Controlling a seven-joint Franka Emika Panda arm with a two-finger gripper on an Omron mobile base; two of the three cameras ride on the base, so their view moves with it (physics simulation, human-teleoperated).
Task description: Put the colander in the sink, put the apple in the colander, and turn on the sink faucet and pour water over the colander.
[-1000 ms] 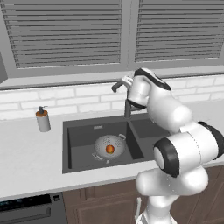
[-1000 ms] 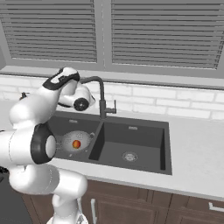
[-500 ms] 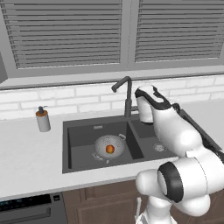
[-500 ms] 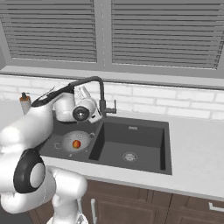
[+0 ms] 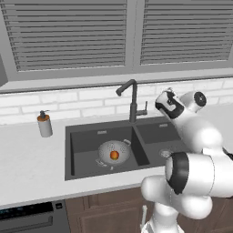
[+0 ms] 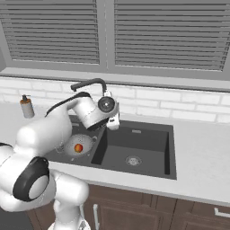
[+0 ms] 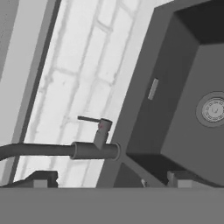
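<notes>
Left base view, centre: the colander (image 5: 113, 153) sits in the left basin of the sink (image 5: 77, 136), with the apple (image 5: 114, 155) resting inside it. The sink faucet (image 5: 132, 101) stands behind the divider, its spout hooked toward the upper left over the colander's basin. The soap dispenser (image 5: 44, 124) stands on the countertop (image 5: 27, 164) at the left, well apart from the sink.

Right of centre: the fingers (image 5: 160, 105) are spread fully apart and hold nothing; they hang just right of the faucet, above the right basin. Compared with the picture one second earlier, the hand has swung from in front of the faucet stem out to its right, so the whole faucet is now uncovered; colander and apple are unchanged.

Right base view: the hand lies at centre, in front of the faucet's stem, with the apple (image 6: 78, 147) and colander (image 6: 81, 144) at lower left.

Hand view: the faucet (image 7: 87, 148) crosses the lower left with its side lever pointing left; the right basin and its drain (image 7: 213, 109) lie at the right
</notes>
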